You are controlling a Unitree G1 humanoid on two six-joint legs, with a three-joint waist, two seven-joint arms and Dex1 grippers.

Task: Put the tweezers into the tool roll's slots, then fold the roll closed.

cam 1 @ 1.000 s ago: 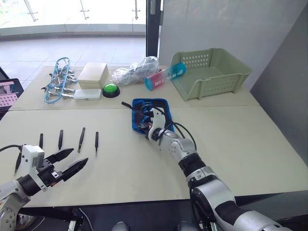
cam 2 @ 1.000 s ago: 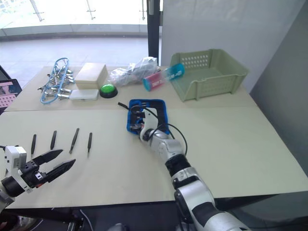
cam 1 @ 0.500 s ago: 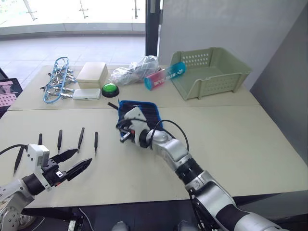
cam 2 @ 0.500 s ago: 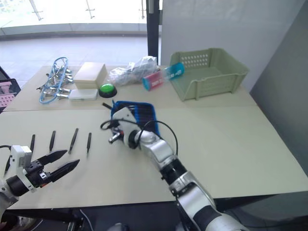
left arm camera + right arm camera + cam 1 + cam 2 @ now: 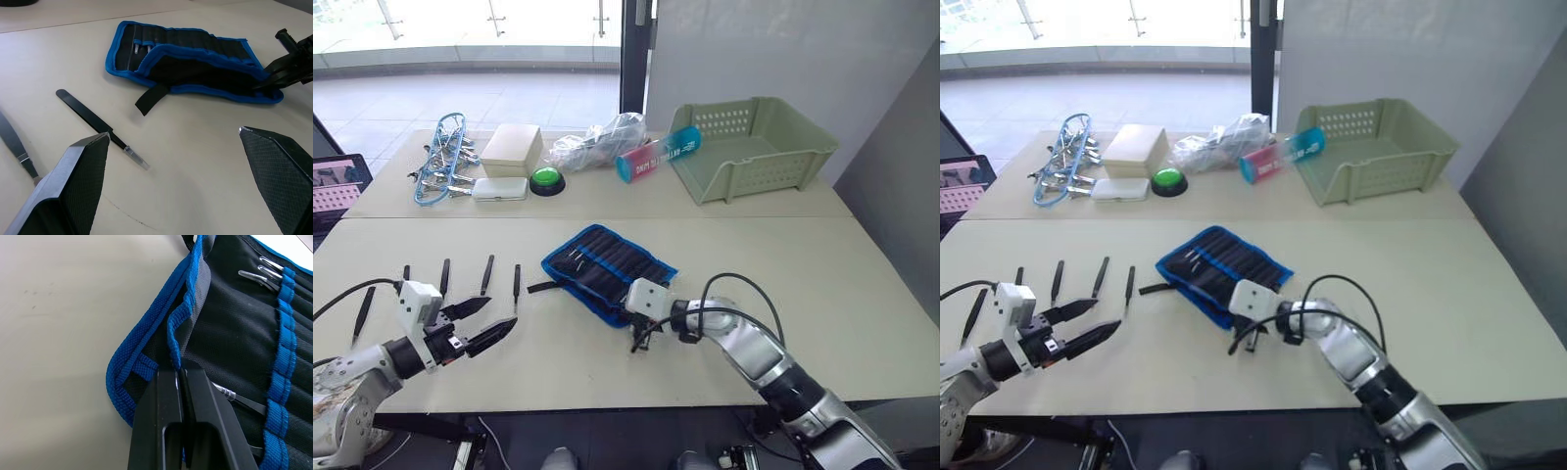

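- on the left, five tweezers [image 5: 487,275] lie loose in a row on the table [image 5: 862,284], none in a slot; they lie where they did a second ago.
- the left gripper [image 5: 478,323] hovers just in front of that row, its fingers spread wide and holding nothing, much as it was before; the nearest tweezer sits just ahead of it.
- in the middle, the tool roll [image 5: 607,268] has changed most: a second ago it lay open under the right arm, and now it is nearer and turned, still open, inner face up. that suggests loading can begin.
- the roll is black fabric with bright blue edging; its slots [image 5: 281,357] run as parallel pockets, and a few metal tips already poke out of some. a short black strap [image 5: 150,98] trails off its left end.
- to the right, the right gripper [image 5: 180,373] sits at the roll's near edge, its fingers pinched together on a fold of the blue edging.
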